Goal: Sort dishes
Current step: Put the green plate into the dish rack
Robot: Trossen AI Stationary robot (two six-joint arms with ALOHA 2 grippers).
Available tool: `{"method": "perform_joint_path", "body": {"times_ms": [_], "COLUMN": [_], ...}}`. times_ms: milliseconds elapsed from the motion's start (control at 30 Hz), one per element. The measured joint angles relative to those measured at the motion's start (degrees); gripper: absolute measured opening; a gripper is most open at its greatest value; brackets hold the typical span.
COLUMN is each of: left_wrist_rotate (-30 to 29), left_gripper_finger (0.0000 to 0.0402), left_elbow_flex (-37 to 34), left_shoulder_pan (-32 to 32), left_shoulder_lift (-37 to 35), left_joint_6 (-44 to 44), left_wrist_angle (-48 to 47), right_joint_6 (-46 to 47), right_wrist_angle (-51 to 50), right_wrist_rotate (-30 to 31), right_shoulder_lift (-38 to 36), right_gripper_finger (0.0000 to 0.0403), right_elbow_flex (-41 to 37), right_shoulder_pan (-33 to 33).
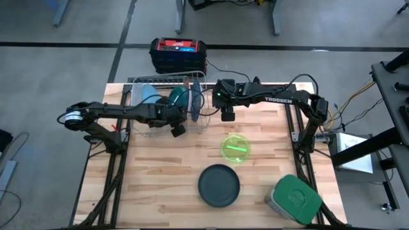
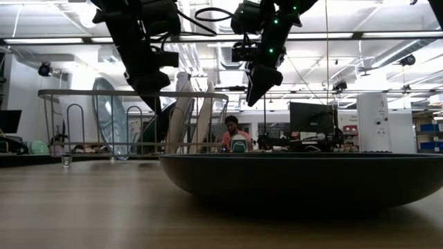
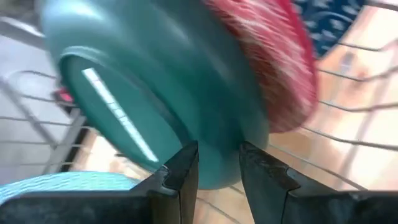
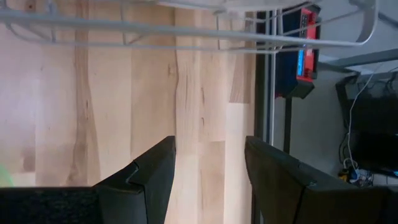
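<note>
A wire rack (image 1: 135, 83) at the table's far left holds dishes on edge: a light blue one (image 1: 146, 94), a dark teal bowl (image 1: 177, 96), a reddish plate (image 3: 280, 68) and a blue patterned one (image 1: 195, 96). My left gripper (image 3: 219, 171) is at the rack's near side (image 1: 175, 122), part open at the teal bowl (image 3: 161, 81). My right gripper (image 1: 227, 116) is open and empty above bare table right of the rack (image 4: 208, 168). A lime green bowl (image 1: 235, 148) and a dark grey plate (image 1: 218, 185) rest on the table. My left gripper has nothing between its two fingers, both in front of the teal bowl's underside (image 3: 185, 171). The bowl stands on edge in the rack, between the light blue dish and the reddish plate.
A square grey container with a green lid (image 1: 295, 199) stands at the near right corner. A red and black box (image 1: 177, 54) sits on the floor beyond the far edge. A person (image 2: 232, 133) shows in the room behind the table.
</note>
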Motion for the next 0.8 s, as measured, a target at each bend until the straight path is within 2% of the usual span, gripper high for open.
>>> {"method": "perform_joint_path", "body": {"times_ms": [133, 300, 500, 667, 733, 800], "left_wrist_rotate": [-9.4, -14.9, -15.0, -14.7, -12.2, -10.3], "left_gripper_finger": [0.0104, 0.0104, 0.0104, 0.0104, 0.0104, 0.0104], "left_elbow_flex": [0.0, 0.0, 0.0, 0.1, 1.2, 2.3], "left_shoulder_pan": [-0.2, 0.1, 0.1, 0.1, 0.2, 0.1], "left_shoulder_lift": [-0.1, -0.2, -0.7, -3.9, -6.0, -8.6], "left_joint_6": [-3.0, -3.1, -2.6, 0.1, 0.9, 2.1], "left_wrist_angle": [-2.2, -3.2, -4.3, -6.8, -6.9, -6.7], "right_joint_6": [-1.0, -2.5, -6.0, -11.9, -13.7, -14.8], "right_wrist_angle": [1.7, 4.2, 9.8, 19.1, 22.5, 25.3], "right_wrist_rotate": [0.0, 0.0, 0.1, -0.1, -1.5, -5.6], "right_shoulder_lift": [0.0, -0.1, -0.5, -2.2, -3.1, -3.6], "right_gripper_finger": [0.0183, 0.0183, 0.0183, 0.0183, 0.0183, 0.0183], "right_elbow_flex": [-0.2, -0.2, -0.2, -0.2, -0.2, -0.2], "right_shoulder_pan": [0.0, 0.0, 0.0, 0.2, 0.5, 0.7]}}
